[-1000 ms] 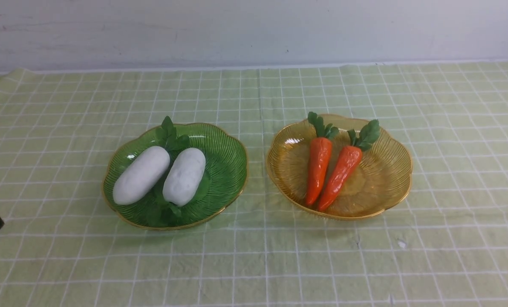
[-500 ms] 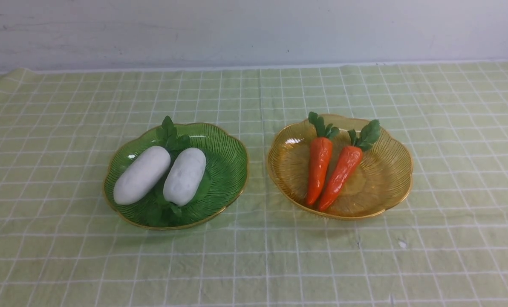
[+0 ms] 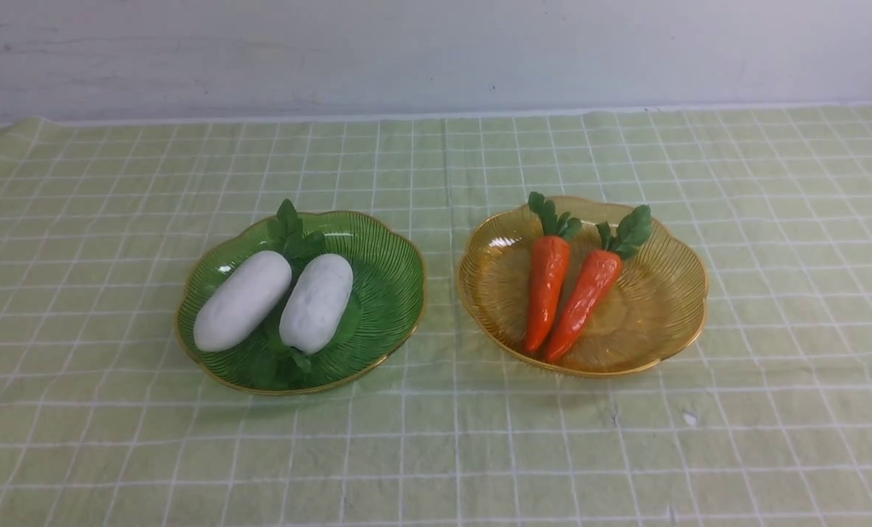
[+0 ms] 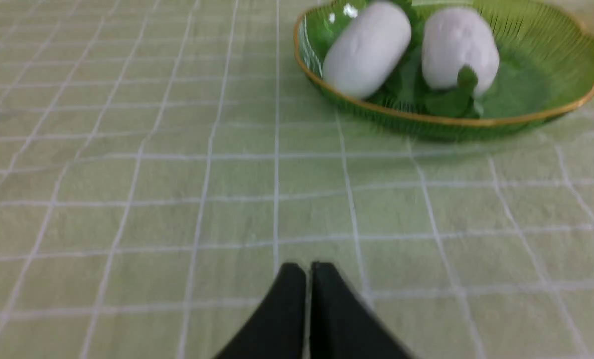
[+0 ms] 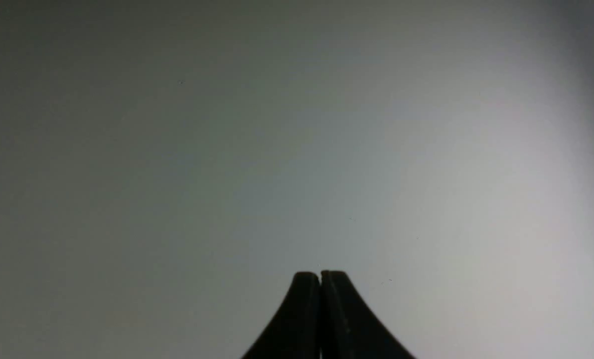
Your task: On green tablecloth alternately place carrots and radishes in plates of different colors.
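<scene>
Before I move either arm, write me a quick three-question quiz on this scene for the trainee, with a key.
1. True or false: both radishes lie in the green plate.
2. Which plate holds the carrots?
a) green
b) amber
c) neither
3. Fill in the blank: the left gripper and the right gripper are both ____, with nothing between their fingertips.

Key: 1. true; 2. b; 3. shut
</scene>
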`<state>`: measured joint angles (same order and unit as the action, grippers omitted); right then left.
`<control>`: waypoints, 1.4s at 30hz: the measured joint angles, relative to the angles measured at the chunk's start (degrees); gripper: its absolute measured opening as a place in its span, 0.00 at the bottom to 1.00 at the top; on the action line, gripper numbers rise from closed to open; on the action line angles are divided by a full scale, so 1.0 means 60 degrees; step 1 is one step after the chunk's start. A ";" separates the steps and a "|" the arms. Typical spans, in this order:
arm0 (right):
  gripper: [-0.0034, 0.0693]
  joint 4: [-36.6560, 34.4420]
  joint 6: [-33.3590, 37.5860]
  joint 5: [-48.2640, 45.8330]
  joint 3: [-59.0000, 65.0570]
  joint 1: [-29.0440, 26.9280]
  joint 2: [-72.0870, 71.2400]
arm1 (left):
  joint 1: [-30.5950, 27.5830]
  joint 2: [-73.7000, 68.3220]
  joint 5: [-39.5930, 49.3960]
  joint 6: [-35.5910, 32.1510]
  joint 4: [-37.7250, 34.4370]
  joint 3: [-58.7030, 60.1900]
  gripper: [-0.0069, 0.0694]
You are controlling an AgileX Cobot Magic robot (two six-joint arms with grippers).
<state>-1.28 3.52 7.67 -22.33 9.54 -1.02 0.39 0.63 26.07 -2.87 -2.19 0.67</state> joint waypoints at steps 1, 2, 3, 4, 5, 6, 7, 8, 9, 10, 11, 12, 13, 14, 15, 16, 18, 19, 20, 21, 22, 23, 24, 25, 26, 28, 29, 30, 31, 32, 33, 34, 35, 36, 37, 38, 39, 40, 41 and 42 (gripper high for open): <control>0.03 0.0000 0.0000 0.0000 0.0000 0.0000 0.0000 | -0.0001 0.0000 -0.0211 -0.0075 0.0010 0.0041 0.08; 0.03 0.0000 0.0000 0.0000 0.0000 0.0000 0.0000 | -0.0001 0.0000 -0.0450 -0.0151 0.0010 0.0099 0.08; 0.03 0.0000 0.0000 0.0000 0.0000 0.0000 0.0000 | -0.0001 0.0000 -0.0510 -0.0153 0.0010 0.0107 0.08; 0.03 0.0000 0.0000 0.0000 0.0000 0.0000 0.0000 | -0.0001 0.0000 -0.0525 -0.0162 0.0010 0.0101 0.08; 0.03 0.0000 0.0000 0.0000 0.0000 0.0000 0.0000 | 0.0030 0.0000 -0.0546 -0.0175 0.0035 0.0109 0.08; 0.03 0.0000 0.0000 0.0000 0.0000 0.0000 0.0000 | 0.0136 0.0000 -0.0581 -0.0174 0.0074 0.0120 0.08; 0.03 0.0000 0.0000 0.0000 0.0000 0.0000 0.0000 | 0.0216 0.0000 -0.0592 -0.0174 0.0103 0.0120 0.08; 0.03 0.0000 0.0000 0.0000 0.0000 0.0000 0.0000 | 0.0381 0.0000 -0.0602 -0.0186 0.0144 0.0120 0.08; 0.03 0.0000 0.0000 0.0000 0.0000 0.0000 0.0000 | 0.0548 0.0000 -0.0624 -0.0214 0.0156 0.0130 0.08; 0.03 0.0000 0.0000 0.0000 0.0000 0.0000 0.0000 | 0.0702 0.0000 -0.0632 -0.0223 0.0170 0.0130 0.08; 0.03 0.0000 0.0000 0.0000 0.0000 0.0000 0.0000 | 0.0753 0.0000 -0.0635 -0.0223 0.0178 0.0130 0.08; 0.03 0.0000 0.0000 0.0000 0.0000 0.0000 0.0000 | 0.0862 0.0000 -0.0634 -0.0223 0.0178 0.0130 0.08; 0.03 0.0000 0.0000 0.0000 0.0000 0.0000 0.0000 | 0.0872 0.0000 -0.0637 -0.0223 0.0167 0.0130 0.08; 0.03 0.0000 0.0000 0.0000 0.0000 0.0000 0.0000 | 0.0872 0.0000 -0.0637 -0.0223 0.0157 0.0130 0.08; 0.03 0.0000 0.0000 0.0000 0.0000 0.0000 0.0000 | 0.0872 0.0000 -0.0637 -0.0223 0.0157 0.0130 0.08; 0.03 0.0000 0.0004 -0.0007 0.0000 0.0000 0.0000 | 0.0872 0.0000 -0.0637 -0.0223 0.0146 0.0130 0.08; 0.03 0.0000 0.0012 -0.0007 0.0000 0.0000 0.0000 | 0.0872 0.0000 -0.0637 -0.0223 0.0138 0.0130 0.08; 0.03 0.0000 0.0012 -0.0007 0.0000 0.0000 0.0000 | 0.0872 0.0000 -0.0637 -0.0223 0.0138 0.0130 0.08; 0.03 0.0000 0.0015 -0.0007 0.0000 0.0000 0.0000 | 0.0872 0.0000 -0.0637 -0.0223 0.0138 0.0130 0.08; 0.03 0.0000 0.0015 -0.0007 0.0000 0.0000 0.0000 | 0.0872 0.0000 -0.0637 -0.0223 0.0138 0.0130 0.08; 0.03 0.0000 0.0015 -0.0007 0.0000 0.0000 0.0000 | 0.0872 0.0000 -0.0637 -0.0223 0.0138 0.0130 0.08; 0.03 0.0000 0.0015 -0.0007 0.0000 0.0000 0.0000 | 0.0872 0.0000 -0.0637 -0.0223 0.0138 0.0130 0.08; 0.03 0.0000 0.0015 -0.0007 0.0000 0.0000 0.0000 | 0.0872 0.0000 -0.0637 -0.0223 0.0138 0.0130 0.08; 0.03 0.0000 0.0015 -0.0007 0.0000 0.0000 0.0000 | 0.0872 0.0000 -0.0637 -0.0223 0.0138 0.0130 0.08; 0.03 0.0000 0.0023 -0.0007 0.0000 0.0000 0.0000 | 0.0872 0.0000 -0.0637 -0.0223 0.0138 0.0130 0.08; 0.03 0.0000 0.0023 -0.0007 0.0000 0.0000 0.0000 | 0.0872 0.0000 -0.0637 -0.0223 0.0138 0.0130 0.08; 0.03 0.0000 0.0023 -0.0007 0.0000 0.0000 0.0000 | 0.0872 0.0000 -0.0637 -0.0223 0.0138 0.0130 0.08; 0.03 0.0000 0.0023 -0.0007 0.0000 0.0000 0.0000 | 0.0872 0.0000 -0.0637 -0.0223 0.0138 0.0130 0.08; 0.03 0.0000 0.0023 -0.0007 0.0000 0.0000 0.0000 | 0.0872 0.0000 -0.0637 -0.0223 0.0138 0.0130 0.08; 0.03 0.0000 0.0023 -0.0007 0.0000 0.0000 0.0000 | 0.0872 0.0000 -0.0637 -0.0223 0.0138 0.0130 0.08; 0.03 0.0000 0.0023 -0.0007 0.0000 0.0000 0.0000 | 0.0872 0.0000 -0.0637 -0.0223 0.0138 0.0130 0.08; 0.03 0.0000 0.0023 -0.0007 0.0000 0.0000 0.0000 | 0.0872 0.0000 -0.0637 -0.0223 0.0138 0.0130 0.08; 0.03 0.0000 0.0023 -0.0007 0.0000 0.0000 0.0000 | 0.0872 0.0000 -0.0637 -0.0223 0.0138 0.0130 0.08; 0.03 0.0000 0.0038 -0.0007 0.0000 0.0000 0.0000 | 0.0872 0.0000 -0.0637 -0.0223 0.0138 0.0130 0.08; 0.03 0.0012 0.0125 -0.0019 0.0000 0.0000 0.0000 | 0.0872 0.0000 -0.0637 -0.0223 0.0138 0.0130 0.08; 0.03 0.0033 0.0269 -0.0109 0.0000 0.0000 0.0000 | 0.0872 0.0000 -0.0637 -0.0223 0.0138 0.0130 0.08; 0.03 0.0035 0.0406 -0.0315 0.0000 0.0000 0.0000 | 0.0872 0.0000 -0.0637 -0.0223 0.0138 0.0130 0.08; 0.03 0.0062 0.0583 -0.0595 0.0000 -0.0009 0.0000 | 0.0872 0.0000 -0.0637 -0.0223 0.0138 0.0130 0.08; 0.03 0.0086 0.0735 -0.1081 0.0023 -0.0044 0.0000 | 0.0872 0.0000 -0.0637 -0.0223 0.0138 0.0130 0.08; 0.03 0.0101 0.0819 -0.1590 0.0084 -0.0152 0.0000 | 0.0872 0.0000 -0.0637 -0.0223 0.0138 0.0130 0.08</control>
<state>-0.68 8.43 -1.87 -21.82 8.63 -1.02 5.63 0.63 22.25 -4.20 -1.36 1.45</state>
